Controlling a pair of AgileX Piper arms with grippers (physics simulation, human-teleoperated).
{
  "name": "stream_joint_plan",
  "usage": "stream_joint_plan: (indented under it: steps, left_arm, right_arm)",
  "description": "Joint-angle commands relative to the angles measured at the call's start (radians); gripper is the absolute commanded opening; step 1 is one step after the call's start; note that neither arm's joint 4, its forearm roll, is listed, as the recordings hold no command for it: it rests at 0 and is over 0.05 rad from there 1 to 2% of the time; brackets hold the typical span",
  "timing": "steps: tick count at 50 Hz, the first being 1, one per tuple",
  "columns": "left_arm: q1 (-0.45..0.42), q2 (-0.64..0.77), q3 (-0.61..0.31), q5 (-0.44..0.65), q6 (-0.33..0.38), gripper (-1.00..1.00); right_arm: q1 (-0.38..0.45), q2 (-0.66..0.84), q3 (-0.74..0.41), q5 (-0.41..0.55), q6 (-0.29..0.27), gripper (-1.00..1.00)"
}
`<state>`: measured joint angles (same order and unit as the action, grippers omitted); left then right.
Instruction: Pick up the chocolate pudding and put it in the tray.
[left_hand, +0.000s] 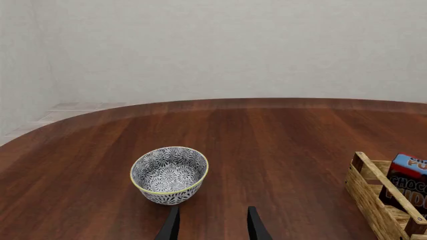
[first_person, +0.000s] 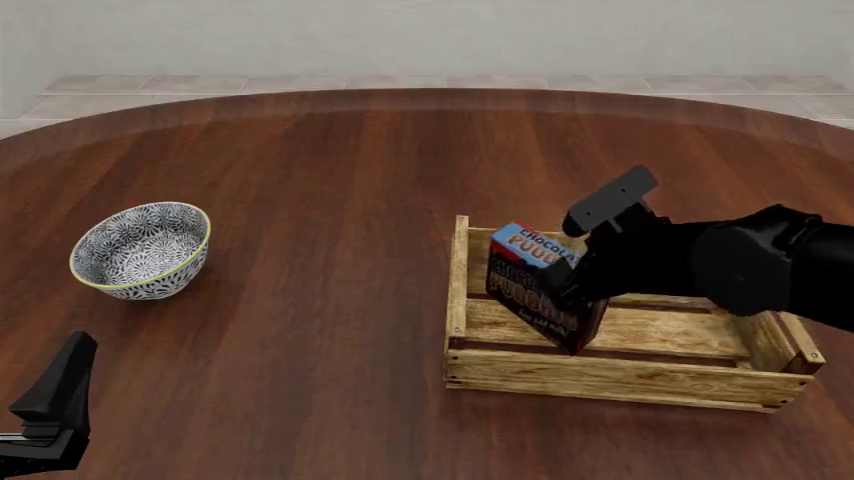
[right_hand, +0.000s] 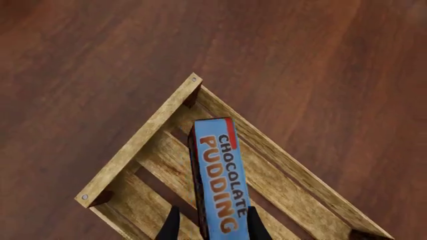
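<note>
**Lowering the carton into the crate**

Starting at the left, the left gripper (first_person: 51, 405) is parked low at the near edge of the dark reddish wooden table (first_person: 334, 180), its fingers spread and nothing between them; it is judged to be kept there to leave the working side free. Just ahead of it the round blue-white patterned bowl (first_person: 140, 250) is seen, well apart from everything else and not in the way.

Moving right, the shallow light wooden slatted tray (first_person: 614, 375) is reached. Inside its left half the small blue-topped chocolate pudding carton (first_person: 541, 285) is held on edge, tilted, pinched at its right end by the right gripper (right_hand: 210, 222). Whether its lower corner is touching the slats cannot be told. The hold at the end is judged to keep the fingers clear of the rails.

Open room is seen along the slats to the right; the left rail is close beside the carton.
</note>
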<state>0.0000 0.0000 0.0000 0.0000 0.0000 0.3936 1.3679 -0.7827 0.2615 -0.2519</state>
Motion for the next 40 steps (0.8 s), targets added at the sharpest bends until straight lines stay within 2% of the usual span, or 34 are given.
stream_joint_plan:
  steps: [1, 18, 40]
  left_arm:
    - [0.0, 0.0, 0.0, 0.0, 0.0, 1.0]
    - [0.0, 0.0, 0.0, 0.0, 0.0, 1.0]
    - [0.0, 0.0, 0.0, 0.0, 0.0, 1.0]
  right_arm:
    - [0.007, -0.062, -0.051, 0.089, -0.024, 1.0]
    - [0.016, -0.213, -0.126, 0.237, -0.077, 1.0]
    - [-0.023, -0.435, -0.211, 0.433, -0.097, 1.0]
